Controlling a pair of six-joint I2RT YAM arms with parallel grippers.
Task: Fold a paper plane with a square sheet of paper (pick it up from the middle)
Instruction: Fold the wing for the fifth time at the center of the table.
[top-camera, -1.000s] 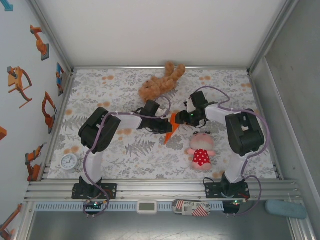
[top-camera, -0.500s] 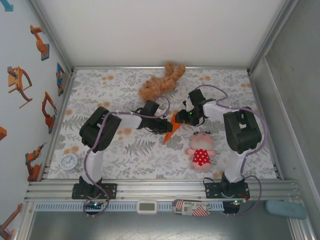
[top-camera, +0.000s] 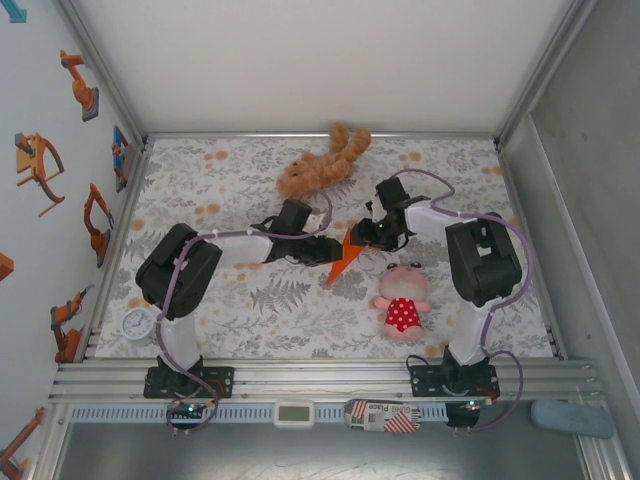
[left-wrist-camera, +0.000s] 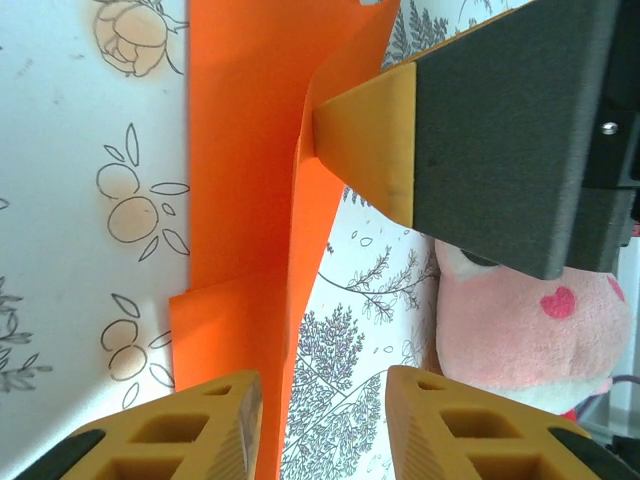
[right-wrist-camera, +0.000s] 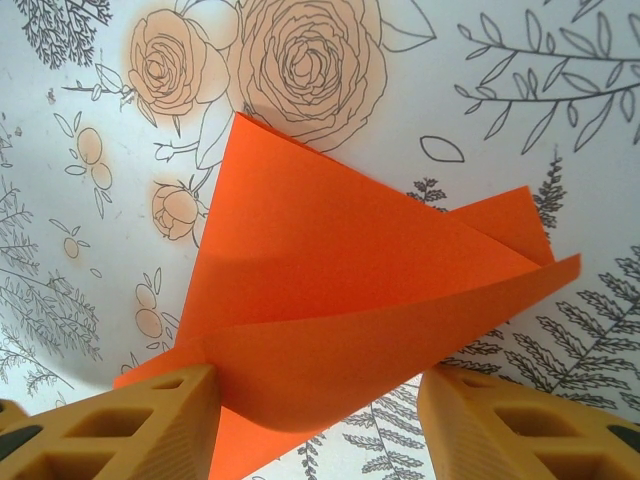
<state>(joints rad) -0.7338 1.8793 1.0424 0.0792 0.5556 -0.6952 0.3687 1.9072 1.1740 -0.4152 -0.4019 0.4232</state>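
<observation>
The folded orange paper (top-camera: 343, 256) sits mid-tabletop (top-camera: 200, 180) between both tools, its sharp point toward the near edge, close to the pink doll (top-camera: 402, 300) and well apart from the brown bear (top-camera: 322, 165). The left tool (left-wrist-camera: 325, 400) is spread, one paper edge running loose between its fingers. The right tool (right-wrist-camera: 320, 400) straddles the paper's bulging fold with its fingers (right-wrist-camera: 150, 420) wide; whether they squeeze it, I cannot tell
</observation>
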